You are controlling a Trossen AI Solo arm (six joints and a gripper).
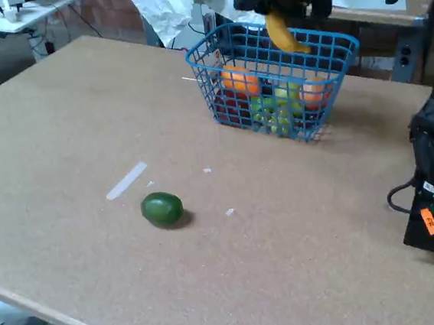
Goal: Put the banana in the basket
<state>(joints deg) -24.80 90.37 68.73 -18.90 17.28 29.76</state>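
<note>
A: Fixed view. Where's the banana (285, 34)?

B: Up in the air over the basket (341, 74), hanging tilted from the gripper (273, 11). Top end is in the claw, lower end reaches down to about rim level at the back of the basket.

A: Claw state?

B: Closed on the banana's upper end. Fingers themselves are dark and blurry, can't make out more detail.

A: Basket contents?

B: Already some fruit: an orange one (240, 79) on the left side, something red below it, green pieces in the middle, another orange-pink one (314, 92) on the right. Blue wire, flared sides.

A: Basket vs table edges?

B: It sits toward the far side of the table (60, 131), near the back edge. Front and left of it are wide open board.

A: Anything else on that open board?

B: A green fruit (162, 210) well apart from the basket, down toward the near edge. A pale strip (126, 180) just up-left of it, plus a few tiny white bits. Otherwise bare.

A: Right side?

B: Dark equipment with a cable and an orange tag (430, 222) at the table's right edge.
</note>
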